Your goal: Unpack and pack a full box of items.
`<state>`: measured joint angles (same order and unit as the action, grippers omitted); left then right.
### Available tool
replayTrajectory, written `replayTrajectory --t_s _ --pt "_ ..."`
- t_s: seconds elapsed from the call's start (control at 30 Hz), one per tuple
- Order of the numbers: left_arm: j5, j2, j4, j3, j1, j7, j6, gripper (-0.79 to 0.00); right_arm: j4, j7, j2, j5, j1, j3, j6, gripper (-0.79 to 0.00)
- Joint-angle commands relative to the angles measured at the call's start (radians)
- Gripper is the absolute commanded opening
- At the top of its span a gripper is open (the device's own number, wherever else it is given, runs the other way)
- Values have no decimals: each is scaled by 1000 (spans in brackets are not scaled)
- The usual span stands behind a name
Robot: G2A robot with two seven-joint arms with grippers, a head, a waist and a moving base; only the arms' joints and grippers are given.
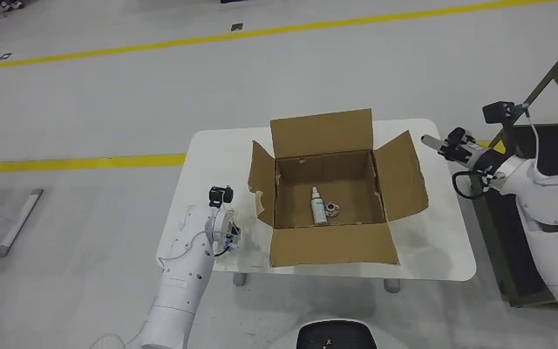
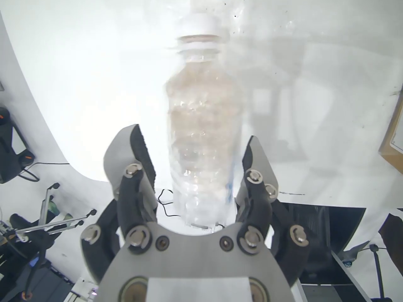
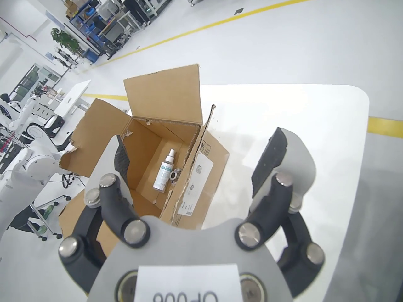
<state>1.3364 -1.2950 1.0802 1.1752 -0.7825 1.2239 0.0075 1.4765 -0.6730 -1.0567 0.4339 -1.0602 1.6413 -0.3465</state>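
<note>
An open cardboard box (image 1: 321, 133) stands in the middle of the white table (image 1: 436, 249), all flaps folded out. A white spray bottle (image 1: 318, 207) (image 3: 163, 171) and a small metal ring part (image 1: 334, 208) (image 3: 173, 175) lie on its floor. My left gripper (image 1: 232, 237) (image 2: 194, 136) hangs over the table's left front part, open. A clear plastic bottle (image 2: 201, 105) with a white cap lies between its fingers (image 2: 143, 155), with narrow gaps on both sides. My right gripper (image 1: 440, 144) (image 3: 198, 141) is open and holds nothing, off the table's right edge.
Bare table surface lies left and right of the box. A dark cart (image 1: 523, 244) stands off the table's right side. Yellow lines (image 1: 87, 162) cross the floor. Another white robot (image 3: 28, 161) stands beyond the box.
</note>
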Motion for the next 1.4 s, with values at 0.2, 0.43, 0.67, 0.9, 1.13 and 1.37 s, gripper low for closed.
replayTrajectory --t_s 0.2,0.43,0.67,0.9,1.13,1.37 --pt "29 4 121 18 -11 4 31 0 89 2 -1 -8 25 -63 -23 0" --pt "100 26 296 76 -76 46 5 0 105 -37 -19 34 75 -254 -6 -686" --pt "151 42 422 133 -134 79 -31 0 -5 -70 -46 181 169 -451 60 -785" --pt "162 45 465 146 -152 70 -47 0 -32 -48 -52 223 186 -481 75 -785" --pt "162 45 465 146 -152 70 -47 0 -32 -48 -52 223 186 -481 75 -785" --pt "162 45 465 146 -152 70 -47 0 36 -96 -79 304 235 -607 197 -785"
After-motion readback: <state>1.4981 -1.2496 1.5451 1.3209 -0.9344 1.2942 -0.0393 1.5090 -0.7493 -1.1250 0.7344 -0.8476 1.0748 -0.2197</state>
